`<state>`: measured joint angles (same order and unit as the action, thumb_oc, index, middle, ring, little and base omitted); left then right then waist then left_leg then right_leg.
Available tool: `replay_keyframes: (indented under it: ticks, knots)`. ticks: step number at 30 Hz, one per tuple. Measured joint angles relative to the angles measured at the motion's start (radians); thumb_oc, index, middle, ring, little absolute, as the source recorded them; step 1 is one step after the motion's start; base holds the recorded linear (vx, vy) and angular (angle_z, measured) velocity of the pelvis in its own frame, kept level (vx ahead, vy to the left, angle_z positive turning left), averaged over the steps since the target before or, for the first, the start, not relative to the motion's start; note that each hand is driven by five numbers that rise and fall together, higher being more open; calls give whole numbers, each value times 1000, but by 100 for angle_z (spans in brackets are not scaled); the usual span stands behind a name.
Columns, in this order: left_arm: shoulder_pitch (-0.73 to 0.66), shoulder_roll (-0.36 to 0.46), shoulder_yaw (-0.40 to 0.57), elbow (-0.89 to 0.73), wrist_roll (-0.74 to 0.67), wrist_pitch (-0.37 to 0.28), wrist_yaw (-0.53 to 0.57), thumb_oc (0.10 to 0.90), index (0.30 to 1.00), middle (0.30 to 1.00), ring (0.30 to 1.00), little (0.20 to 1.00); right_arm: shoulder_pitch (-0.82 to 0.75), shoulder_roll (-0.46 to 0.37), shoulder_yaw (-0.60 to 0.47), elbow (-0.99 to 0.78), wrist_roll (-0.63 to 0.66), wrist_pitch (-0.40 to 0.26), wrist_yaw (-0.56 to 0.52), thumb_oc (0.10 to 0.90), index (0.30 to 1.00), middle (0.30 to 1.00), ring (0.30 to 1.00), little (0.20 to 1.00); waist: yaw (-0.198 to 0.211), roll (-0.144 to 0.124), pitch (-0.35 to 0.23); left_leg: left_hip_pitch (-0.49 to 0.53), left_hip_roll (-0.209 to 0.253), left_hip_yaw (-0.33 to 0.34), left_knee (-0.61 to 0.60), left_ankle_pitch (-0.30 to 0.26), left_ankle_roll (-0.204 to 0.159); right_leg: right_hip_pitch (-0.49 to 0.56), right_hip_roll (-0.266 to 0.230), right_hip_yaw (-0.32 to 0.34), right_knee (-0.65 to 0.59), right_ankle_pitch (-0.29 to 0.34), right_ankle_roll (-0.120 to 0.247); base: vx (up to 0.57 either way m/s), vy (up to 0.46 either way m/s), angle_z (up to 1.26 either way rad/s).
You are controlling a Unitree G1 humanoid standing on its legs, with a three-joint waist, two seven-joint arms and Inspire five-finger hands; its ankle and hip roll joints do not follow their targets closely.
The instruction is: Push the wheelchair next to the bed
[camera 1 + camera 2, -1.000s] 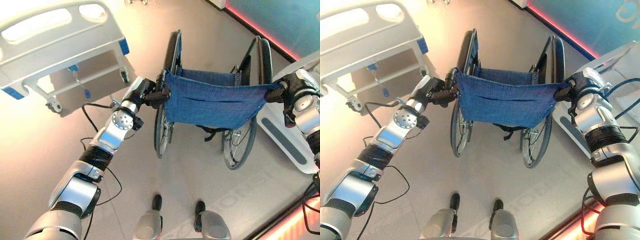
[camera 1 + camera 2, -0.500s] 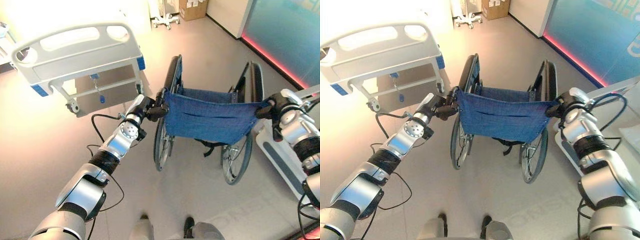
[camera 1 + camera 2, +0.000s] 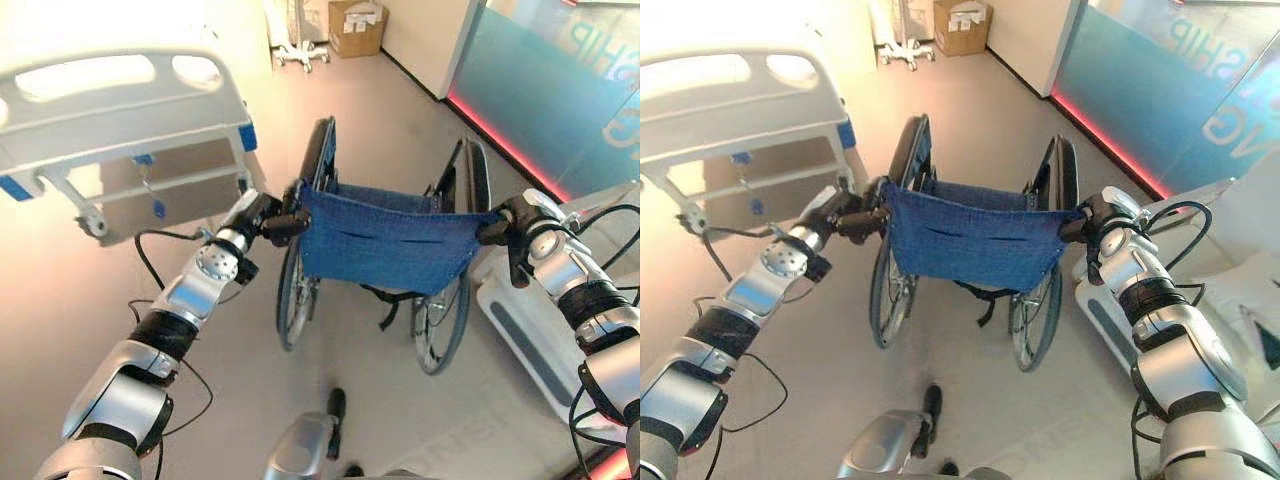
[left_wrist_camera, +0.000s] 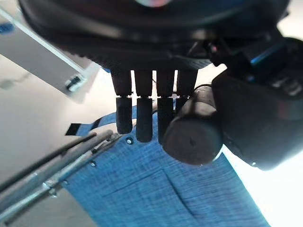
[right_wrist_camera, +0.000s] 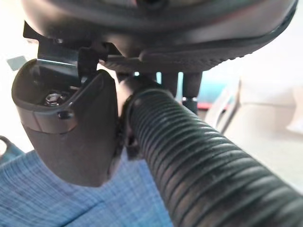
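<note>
Left eye view: the wheelchair (image 3: 385,235) stands mid-floor at about 12 o'clock from the robot, its blue cloth back (image 3: 385,240) facing the camera and its two big wheels on the floor. The left hand (image 3: 262,215) is curled round the left push handle (image 3: 290,222) at about 10 o'clock; the right hand (image 3: 515,220) is wrapped round the right push handle (image 3: 490,232) at about 2 o'clock. Both arms reach out to these handles at the top corners of the back.

The bed (image 3: 120,130) lies at 10 to 11 o'clock, its white footboard (image 3: 100,85) towards the robot, with blue corner bumpers and a caster under the frame. Its near corner sits just beside the left wheel (image 3: 295,290) and the left hand, apart from both. A white base (image 3: 530,330) lies on the floor at 3 o'clock, near the right wheel (image 3: 440,320). A cardboard box (image 3: 357,27) and a wheeled stand (image 3: 300,55) sit far off at 12 o'clock by the wall.

Left wrist view: the fingers (image 4: 143,118) bend down beside the thumb, closing on the round handle end (image 4: 191,139) above the blue cloth. Right wrist view: the ribbed black grip (image 5: 199,165) runs through the closed hand, the thumb (image 5: 71,127) pressed along it.
</note>
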<state>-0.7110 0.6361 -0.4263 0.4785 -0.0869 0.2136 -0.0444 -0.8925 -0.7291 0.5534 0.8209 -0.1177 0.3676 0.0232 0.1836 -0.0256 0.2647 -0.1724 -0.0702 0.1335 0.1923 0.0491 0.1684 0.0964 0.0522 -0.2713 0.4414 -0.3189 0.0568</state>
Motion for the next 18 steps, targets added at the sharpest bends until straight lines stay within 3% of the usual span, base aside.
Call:
replay_keyframes:
  ticks: [1,3,5,6,7,8,9,10,11,12,13,14,17,18]
  knots:
    - [1,0,1,1,0,-4,-1,400,300,300,300,300,2,0,0,0,0,0,0,400,300,300,300,300,1,2,-3,36,-8,-25,-36,6,8,-69,-32,14,128,-1,12,186,-186,-12]
    - [-4,1,-6,6,0,-8,-1,400,300,300,300,300,2,-2,-2,1,0,-2,-3,400,300,300,300,300,-3,10,-5,74,-32,-93,-69,20,-2,-121,-82,33,147,-2,12,168,-212,-17]
    - [-55,-15,-36,42,1,-13,9,400,300,300,300,300,-3,-14,-11,1,1,-7,-18,400,300,300,300,300,-15,40,3,101,-39,-207,-91,24,-8,-177,-124,47,41,22,38,224,-274,8]
    - [-72,-29,-45,61,1,-14,15,400,300,300,300,300,-4,-18,-17,1,1,-9,-23,400,300,300,300,300,-21,50,9,102,-38,-228,-89,24,-9,-198,-128,49,9,31,49,416,-366,40]
    - [-108,-29,-51,81,1,-16,22,400,300,300,300,300,-23,-24,-29,8,8,-21,-31,400,300,300,300,300,-49,67,22,104,-42,-277,-87,23,-16,-232,-139,64,-98,74,73,309,-220,50]
    - [-127,-38,-56,101,2,-17,26,400,300,300,300,300,-26,-27,-30,8,8,-21,-37,400,300,300,300,300,-63,65,24,106,-53,-300,-90,20,-24,-264,-153,78,-138,104,91,565,-367,68]
    - [-140,-45,-61,119,4,-16,37,400,300,300,300,300,-36,-28,-29,11,8,-21,-38,400,300,300,300,300,-90,67,26,105,-54,-293,-80,-1,-34,-278,-169,107,-260,175,99,441,-250,59]
    - [-143,-43,-59,123,4,-13,38,400,300,300,300,300,-41,-18,-29,9,7,-20,-41,400,300,300,300,300,-113,46,37,108,-53,-221,-67,-52,-70,-272,-200,132,-357,235,122,452,-259,68]
    - [-145,-28,-54,123,4,-11,36,400,300,300,300,300,-52,-9,-27,7,8,-15,-39,400,300,300,300,300,-131,12,51,103,-55,-175,-7,-94,-30,-262,-253,155,-429,273,174,381,-241,66]
    - [-139,-28,-43,122,5,-11,39,400,300,300,300,300,-52,-4,-32,-2,8,-2,-36,400,300,300,300,300,-144,-22,61,121,-105,-216,27,-106,-22,-261,-312,160,-461,314,194,466,-336,58]
    - [-127,-44,-29,121,5,-11,55,400,300,300,300,300,-59,-4,-35,-3,8,11,-34,400,300,300,300,300,-149,-22,60,129,-121,-276,43,-121,-28,-274,-313,160,-461,342,156,445,-335,46]
    - [-126,-47,-30,119,6,-11,58,400,300,300,300,300,-63,-4,-35,-3,8,16,-33,400,300,300,300,300,-153,-21,60,130,-122,-296,46,-125,-36,-272,-304,158,-458,355,143,398,-341,49]
    - [-127,-70,-25,89,8,-10,72,400,300,300,300,300,-64,-46,-36,-26,10,38,-22,400,300,300,300,300,-175,-30,55,140,-125,-435,50,-149,-80,-223,-241,187,-452,380,140,381,-325,90]
    - [-126,-75,-29,74,7,-9,77,400,300,300,300,300,-71,-64,-35,-37,10,48,-19,400,300,300,300,300,-191,-32,49,122,-116,-440,57,-169,-99,-195,-236,184,-447,444,95,278,-251,92]
